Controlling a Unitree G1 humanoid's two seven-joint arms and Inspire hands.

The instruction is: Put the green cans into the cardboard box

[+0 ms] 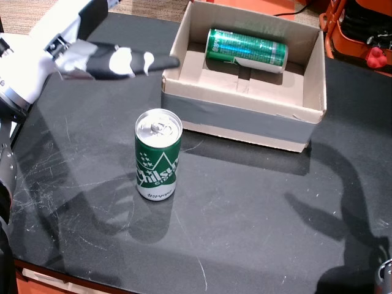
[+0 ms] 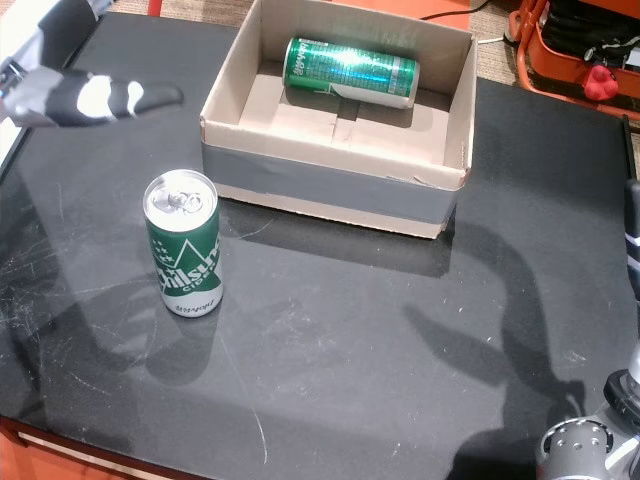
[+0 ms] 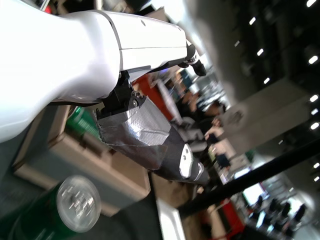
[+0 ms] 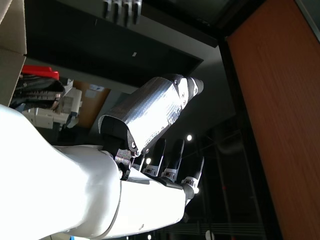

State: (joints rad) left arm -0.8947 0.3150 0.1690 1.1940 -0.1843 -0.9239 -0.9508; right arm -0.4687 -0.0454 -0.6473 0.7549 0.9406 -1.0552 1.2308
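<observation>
Nearest me, along the bottom right edge in a head view, only a bit of the right arm's wrist housing is showing; the right hand [image 4: 150, 150] itself, but for a finger at the right edge of the second head view, appears only in the right wrist view, held up off the table [image 1: 257, 214], fingers extended and spread, gripping nothing. Left of centre in both head views the upright can [image 1: 158, 154] is standing alone on the black tabletop, pull-tab up, clear of the box front. I am reading this as the next can to pick up: one green can [image 1: 246, 48] is already lying on its side along the far wall inside the cardboard box [image 1: 245, 113]. In the upper left of the frame my left hand [image 1: 116, 63] is hovering above the table, beyond the upright can and just beside the box's left corner, fingers stretched out flat, holding nothing. To do this well I am planning to bring the left hand down and nearer, beside the can's body, wrapping at mid-height rather than the lid so it does not tip. I am judging the lift needs to clear the taped front wall, then set down in the open floor nearer than the lying can.
</observation>
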